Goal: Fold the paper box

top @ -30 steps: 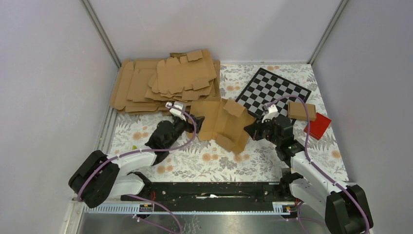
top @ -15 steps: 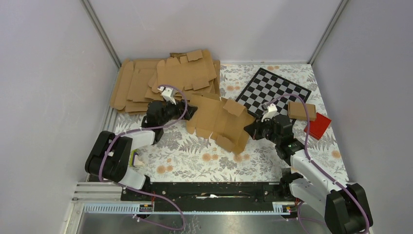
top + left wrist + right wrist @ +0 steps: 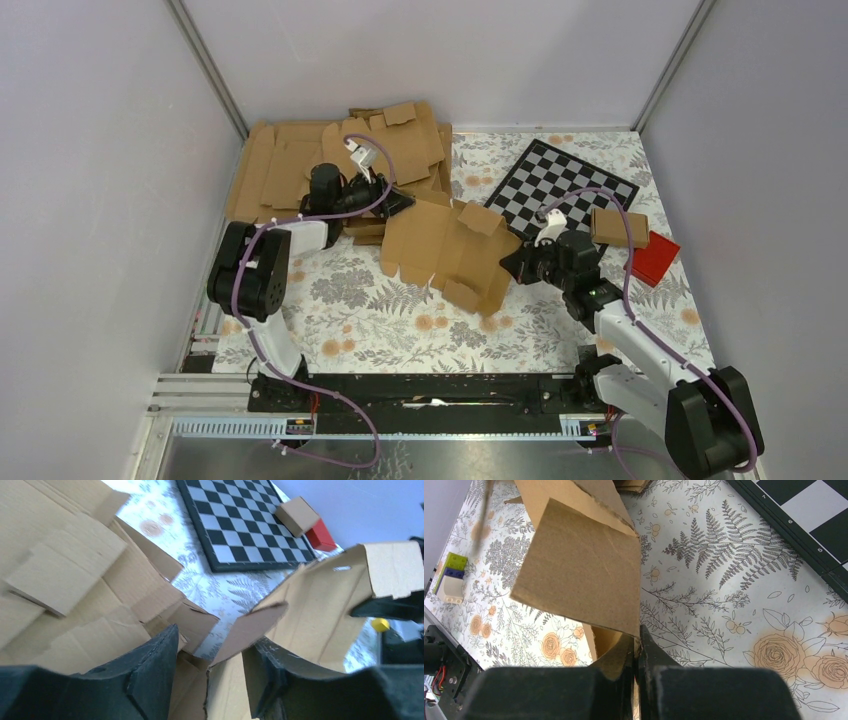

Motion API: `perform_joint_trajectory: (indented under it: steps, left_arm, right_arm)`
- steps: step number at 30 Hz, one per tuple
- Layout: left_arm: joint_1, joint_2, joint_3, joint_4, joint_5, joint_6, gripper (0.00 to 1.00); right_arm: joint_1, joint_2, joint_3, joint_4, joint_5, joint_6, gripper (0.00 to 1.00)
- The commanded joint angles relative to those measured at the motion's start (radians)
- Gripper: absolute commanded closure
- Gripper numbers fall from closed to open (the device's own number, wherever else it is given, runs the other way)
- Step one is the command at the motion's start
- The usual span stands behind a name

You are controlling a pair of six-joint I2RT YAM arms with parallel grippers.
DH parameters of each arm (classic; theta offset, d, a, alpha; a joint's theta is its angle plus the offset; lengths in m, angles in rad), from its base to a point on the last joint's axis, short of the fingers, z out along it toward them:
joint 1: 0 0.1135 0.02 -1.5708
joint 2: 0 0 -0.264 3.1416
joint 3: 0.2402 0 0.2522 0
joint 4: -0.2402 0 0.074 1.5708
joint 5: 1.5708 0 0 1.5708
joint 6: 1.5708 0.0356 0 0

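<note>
**Right claw [image 3: 514, 265] clamped on the paper box [image 3: 440, 245], left claw [image 3: 398, 205] apart at its upper-left corner**

My right claw has its two fingers pressed together on the right edge of the paper box. In my right wrist view the cardboard rises out of that pinch at bottom centre and fills the upper left of the frame.

The box is a half-opened die-cut sheet lying at the centre of the overhead view on the floral cloth [image 3: 380, 320], with its right-hand panels tilted up off the cloth.

My left claw sits at the box's upper-left corner, where the box meets the stack of card sheets [image 3: 290, 170] in the upper left. In my left wrist view the fingers stand apart along the bottom of the frame. A box flap pokes up between them; whether it touches either finger I cannot tell.

Right of centre lies a checkerboard [image 3: 560, 185]. A small closed carton [image 3: 618, 227] sits just beside its right corner, and a red block [image 3: 652, 257] lies against the carton.
</note>
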Motion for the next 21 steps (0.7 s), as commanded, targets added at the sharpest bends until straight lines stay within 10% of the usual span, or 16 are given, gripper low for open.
perform_joint_trajectory:
  steps: [1,7,11,21]
  left_arm:
    - [0.001,0.012,0.010,0.055,0.164,-0.058,0.52]
    - [-0.005,-0.031,-0.033,0.103,0.182,-0.097,0.61]
    - [-0.025,-0.068,-0.055,0.102,0.164,-0.110,0.98]
    - [-0.188,-0.443,-0.282,0.078,-0.220,-0.127,1.00]
  right_arm:
    - [0.009,0.015,0.064,-0.005,0.036,0.012,1.00]
    - [0.009,0.061,0.125,-0.047,0.094,0.044,1.00]
    - [0.009,0.095,0.190,-0.088,0.108,0.088,1.00]
    - [0.025,0.174,0.313,-0.107,0.096,0.234,0.99]
